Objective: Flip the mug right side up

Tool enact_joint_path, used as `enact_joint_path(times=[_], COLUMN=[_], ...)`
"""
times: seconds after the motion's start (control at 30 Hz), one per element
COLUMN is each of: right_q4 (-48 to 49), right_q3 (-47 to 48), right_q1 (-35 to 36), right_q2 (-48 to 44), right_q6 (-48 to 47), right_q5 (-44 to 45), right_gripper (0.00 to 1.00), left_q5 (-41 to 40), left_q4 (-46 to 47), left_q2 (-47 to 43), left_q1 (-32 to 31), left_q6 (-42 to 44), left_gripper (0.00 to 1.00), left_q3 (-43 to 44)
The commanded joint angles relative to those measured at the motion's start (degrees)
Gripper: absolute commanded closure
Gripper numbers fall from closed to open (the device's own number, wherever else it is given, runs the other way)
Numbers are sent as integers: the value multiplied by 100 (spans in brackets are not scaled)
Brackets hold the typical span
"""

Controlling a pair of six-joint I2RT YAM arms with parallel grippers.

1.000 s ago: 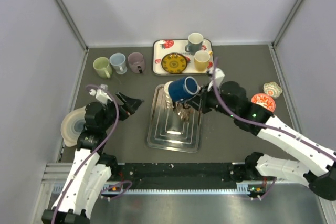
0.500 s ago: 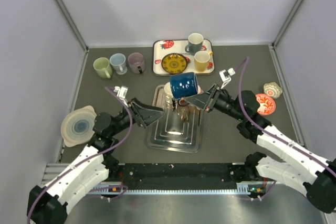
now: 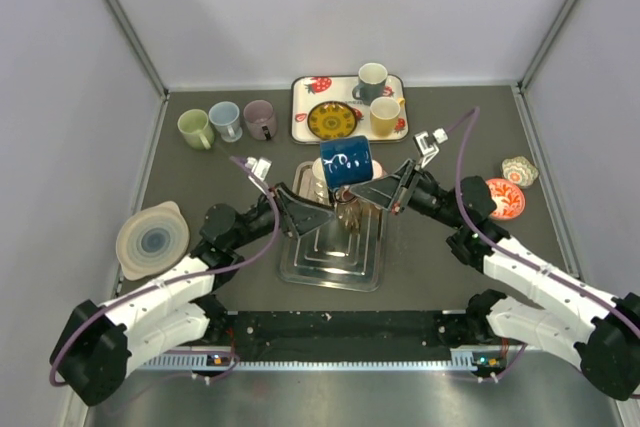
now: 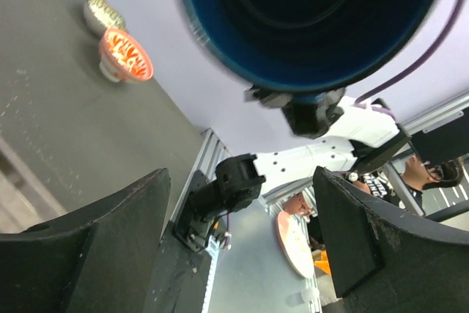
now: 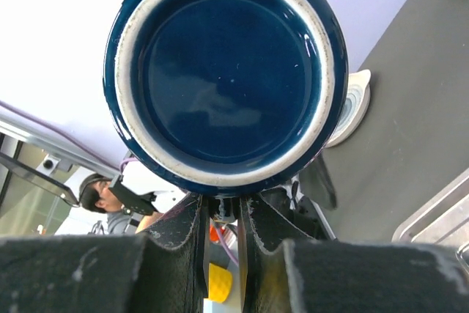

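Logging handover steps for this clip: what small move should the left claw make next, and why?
Probably ease the open left claw forward around the handle of the blue mug: the right claw holds it sideways in the air, mouth facing the left claw.

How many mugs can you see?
6. Three stand in a row back left: green, light blue, mauve. Two are on the strawberry tray: grey, yellow. The right hand holds the blue one. A pale one may hide behind it.
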Motion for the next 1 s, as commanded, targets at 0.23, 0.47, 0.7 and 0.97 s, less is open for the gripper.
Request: enact_joint_path(times=[0.23,0.47,0.7,0.97], right_q4=[615,554,527,659], right_q3=[-63,-71,-115,-317], right_q1=[-27,-19,43,61], right_q2=[-236,-280,-263,-263], right_q6=[-146,-181,-322,-427], right_q5=[-51,-112,-156,-323], right_gripper=[100,100,100,100], left_q5=[-220,-307,-509,-747], left_q4=[1062,1246,1817,2529], left_q2=[514,778,1120,1437], left_q1=[-359,-438,-429,-429], left_q6=[-8,-95,-587,-1194], left_gripper=[18,25,41,49], left_q3=[827,941,1091,1143])
